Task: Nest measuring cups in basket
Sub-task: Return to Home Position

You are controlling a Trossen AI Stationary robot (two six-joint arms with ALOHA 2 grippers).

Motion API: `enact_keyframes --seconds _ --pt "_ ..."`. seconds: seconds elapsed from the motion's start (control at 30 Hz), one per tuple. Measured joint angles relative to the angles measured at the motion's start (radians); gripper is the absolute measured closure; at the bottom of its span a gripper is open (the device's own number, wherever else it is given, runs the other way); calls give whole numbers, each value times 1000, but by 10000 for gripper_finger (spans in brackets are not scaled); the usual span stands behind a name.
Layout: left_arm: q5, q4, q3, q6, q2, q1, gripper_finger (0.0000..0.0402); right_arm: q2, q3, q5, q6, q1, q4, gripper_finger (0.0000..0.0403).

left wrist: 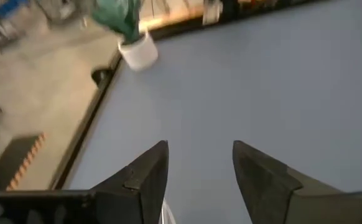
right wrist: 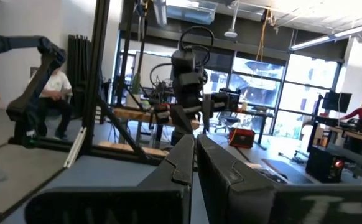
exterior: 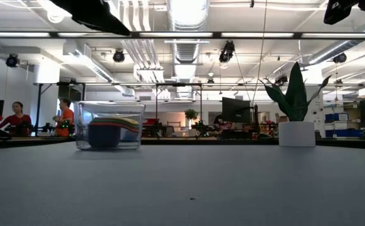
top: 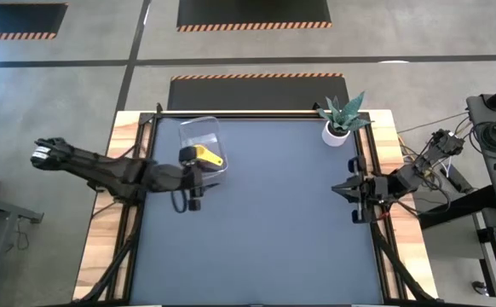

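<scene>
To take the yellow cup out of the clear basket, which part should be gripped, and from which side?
Probably the flat handle of the yellow cup on top, pinched from above: the basket walls close off the sides, and the handle sticks out flat toward the right.

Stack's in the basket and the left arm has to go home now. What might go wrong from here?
The left gripper hangs partly open well above the clear basket; only a retreat that dips low might clip its rim and slide it. The measuring cups look tilted inside in the low view, so a bump may un-nest them. The right gripper waits shut at the table's right edge.
</scene>
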Motion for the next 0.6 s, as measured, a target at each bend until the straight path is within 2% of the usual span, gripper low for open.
enact_keyframes --seconds 0.13,0.33,0.5,0.6 --pt "-12 73 -92 21 -120 -30 261 -10 -9 0 -24 0 6 394" --pt "-13 109 -221 21 -343 -27 324 -72 -37 -1 -44 0 8 394" --pt "42 175 -329 31 -517 -27 384 -151 -79 0 -76 0 7 394" --pt "46 182 -381 33 -613 -27 397 -206 -105 0 -98 0 6 394"
